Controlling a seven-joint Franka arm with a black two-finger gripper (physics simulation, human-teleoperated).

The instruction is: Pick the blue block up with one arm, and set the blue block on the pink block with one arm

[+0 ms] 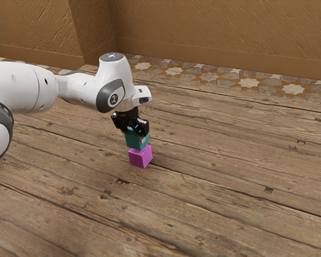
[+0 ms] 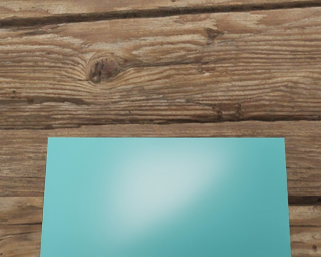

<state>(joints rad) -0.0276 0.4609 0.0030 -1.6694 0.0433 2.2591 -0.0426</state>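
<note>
One vertical line: the gripper (image 1: 131, 127), clamped on the blue block (image 1: 136, 141), holds it directly above the pink block (image 1: 140, 157), with a small gap still between them.

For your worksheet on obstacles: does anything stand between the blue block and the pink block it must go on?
Nothing visible does: the blue block, held in the gripper, sits directly above the pink block.

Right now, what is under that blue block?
The pink block sits directly beneath the blue block and rests on the wooden table. Two of its sides show, but its top face is partly covered by the blue block.
</note>
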